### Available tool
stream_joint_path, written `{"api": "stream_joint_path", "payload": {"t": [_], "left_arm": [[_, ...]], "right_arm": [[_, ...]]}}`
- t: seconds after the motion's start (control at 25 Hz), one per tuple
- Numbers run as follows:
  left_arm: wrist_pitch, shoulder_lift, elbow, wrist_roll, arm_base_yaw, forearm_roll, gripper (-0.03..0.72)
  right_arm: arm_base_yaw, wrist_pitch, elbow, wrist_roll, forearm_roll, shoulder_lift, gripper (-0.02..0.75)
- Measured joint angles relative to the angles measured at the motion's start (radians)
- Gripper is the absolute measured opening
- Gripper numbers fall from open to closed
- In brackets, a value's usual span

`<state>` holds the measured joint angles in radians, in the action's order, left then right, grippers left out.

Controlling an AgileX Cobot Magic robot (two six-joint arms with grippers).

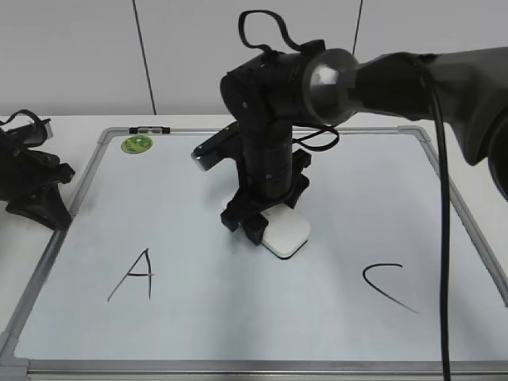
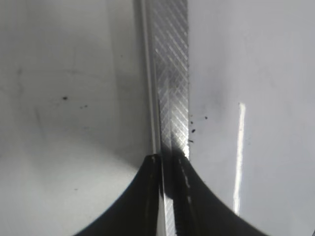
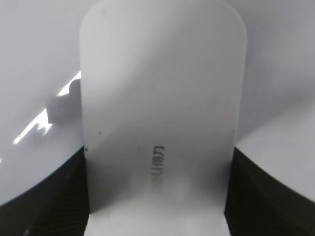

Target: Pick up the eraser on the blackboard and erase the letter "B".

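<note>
The white oblong eraser rests flat on the blackboard, near its middle. My right gripper is shut on the eraser; in the right wrist view the eraser fills the space between both black fingers. No letter "B" shows on the board; the spot between the "A" and the "C" is bare. My left gripper rests at the board's left edge, its fingers shut over the grey metal frame.
A black "A" is at the front left and a black "C" at the front right. A green round magnet and a marker lie at the board's far left corner. The right arm's cable hangs at the right.
</note>
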<state>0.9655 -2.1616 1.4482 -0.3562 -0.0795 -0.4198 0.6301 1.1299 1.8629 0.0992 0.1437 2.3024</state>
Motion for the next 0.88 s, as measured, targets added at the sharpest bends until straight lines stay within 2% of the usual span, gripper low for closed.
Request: {"api": "stream_joint_path", "payload": {"t": [0.32,0.52,0.68,0.88], "left_arm": [[0.0,0.0,0.0,0.0,0.0,0.0,0.034],[0.0,0.0,0.0,0.0,0.0,0.0,0.034],[0.0,0.0,0.0,0.0,0.0,0.0,0.034],[-0.002,0.0,0.0,0.0,0.0,0.0,0.034]], "right_arm": [[-0.096,-0.008,0.0,-0.014,0.067,0.0,0.525],[-0.123,0.016,0.0,-0.02,0.079,-0.008,0.525],[-0.129,0.036,-0.002,-0.02,0.077,-0.054,0.525],[-0.156,0.066,-0.002,-0.021,0.011,-0.142,0.525]]}}
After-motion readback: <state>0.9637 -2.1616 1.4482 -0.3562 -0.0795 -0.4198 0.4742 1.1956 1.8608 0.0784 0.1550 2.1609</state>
